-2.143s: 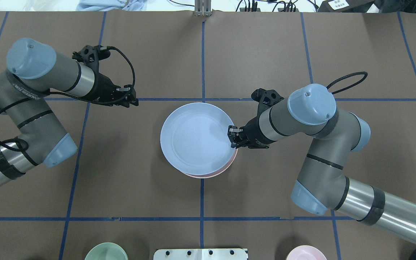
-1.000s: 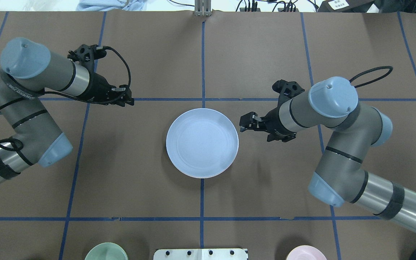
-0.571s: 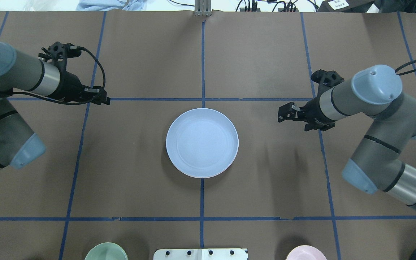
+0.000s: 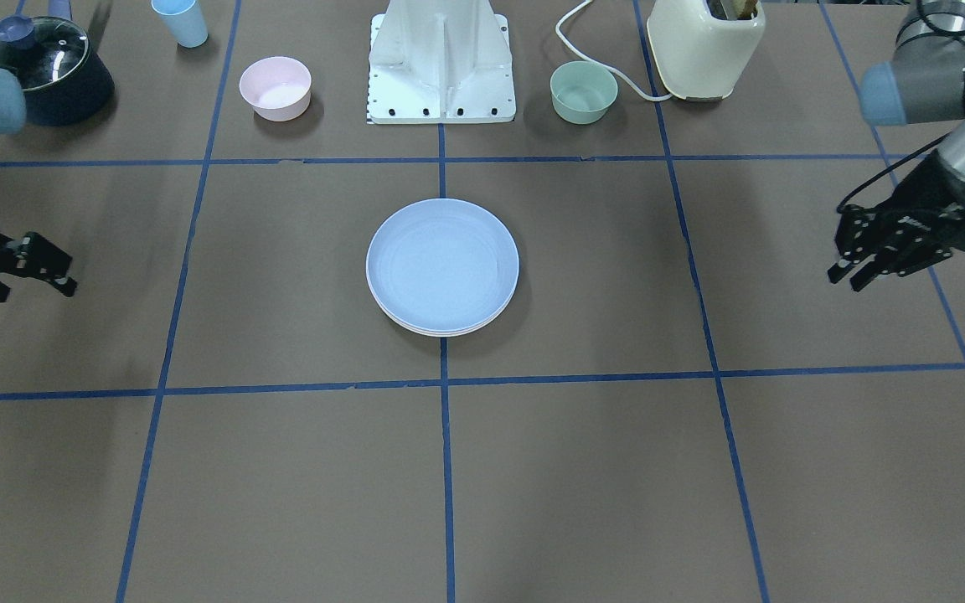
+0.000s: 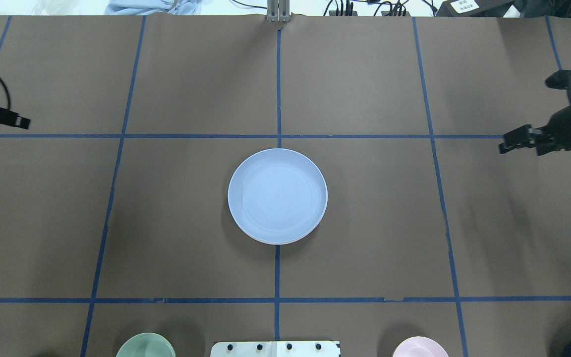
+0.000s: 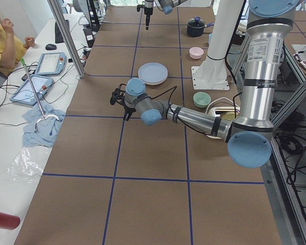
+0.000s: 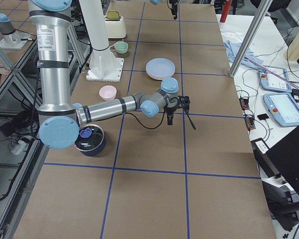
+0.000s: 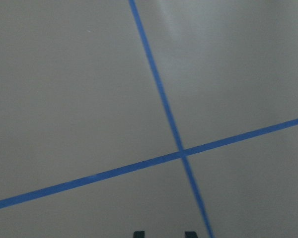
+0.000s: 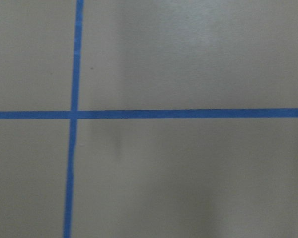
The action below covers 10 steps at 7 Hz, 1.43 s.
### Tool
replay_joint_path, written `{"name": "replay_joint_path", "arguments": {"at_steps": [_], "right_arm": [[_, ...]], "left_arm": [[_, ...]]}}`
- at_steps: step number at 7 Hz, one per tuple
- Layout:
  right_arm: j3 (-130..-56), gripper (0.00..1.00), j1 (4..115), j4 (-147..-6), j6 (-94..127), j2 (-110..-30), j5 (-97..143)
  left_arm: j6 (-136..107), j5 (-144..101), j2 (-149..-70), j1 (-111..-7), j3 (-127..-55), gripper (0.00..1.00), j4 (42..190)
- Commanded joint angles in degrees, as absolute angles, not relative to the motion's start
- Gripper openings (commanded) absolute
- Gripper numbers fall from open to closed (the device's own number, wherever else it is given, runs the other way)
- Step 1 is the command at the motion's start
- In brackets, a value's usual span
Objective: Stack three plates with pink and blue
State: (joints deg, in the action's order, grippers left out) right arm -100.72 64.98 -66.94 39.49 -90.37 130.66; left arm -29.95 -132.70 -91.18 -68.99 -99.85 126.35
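Three plates (image 5: 277, 196) sit nested in one stack at the centre of the table (image 5: 166, 223). The light blue one is on top, so only thin rims show beneath it. The stacking looks finished. The left gripper (image 4: 847, 278) and right gripper (image 4: 38, 289) hang far out at opposite sides, jaws spread and empty, probably to leave the stack undisturbed.

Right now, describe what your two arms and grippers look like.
Both match. The left arm and right arm are silver tubes and grey segments with pale blue joint caps and black bands; the upright links carry small printed labels. The left gripper and right gripper are black and two-fingered. A black braided cable loops at the left wrist.
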Motion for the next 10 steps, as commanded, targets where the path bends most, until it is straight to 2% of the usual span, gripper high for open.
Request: {"name": "replay_joint_path", "arguments": {"at_steps": [1, 3, 5, 6, 7, 10], "right_arm": [[-100.8, 1.00, 79.6, -79.9, 13.8, -93.4, 135.2], [-100.1, 1.00, 84.9, -89.2, -0.8, -93.2, 134.2], [-100.5, 1.00, 85.3, -90.3, -1.8, -92.6, 134.2], [-100.7, 1.00, 85.2, -90.6, -1.4, -91.9, 134.2], [-101.1, 1.00, 85.7, -90.9, -1.1, -92.1, 134.7], [-99.8, 1.00, 86.0, -91.0, -0.6, -92.6, 134.6]], "left_arm": [[-13.0, -136.3, -88.3, -80.8, -99.5, 0.39, 117.1], [-10.6, -138.4, -87.3, -86.8, -99.8, 0.40, 116.7], [-10.5, -138.3, -86.5, -86.5, -99.6, 0.44, 116.7], [-10.5, -137.2, -87.0, -86.3, -99.5, 0.63, 116.6], [-10.5, -136.8, -86.5, -86.2, -98.6, 1.00, 116.8], [0.5, -131.1, -85.1, -86.1, -100.7, 1.00, 114.0]]}}
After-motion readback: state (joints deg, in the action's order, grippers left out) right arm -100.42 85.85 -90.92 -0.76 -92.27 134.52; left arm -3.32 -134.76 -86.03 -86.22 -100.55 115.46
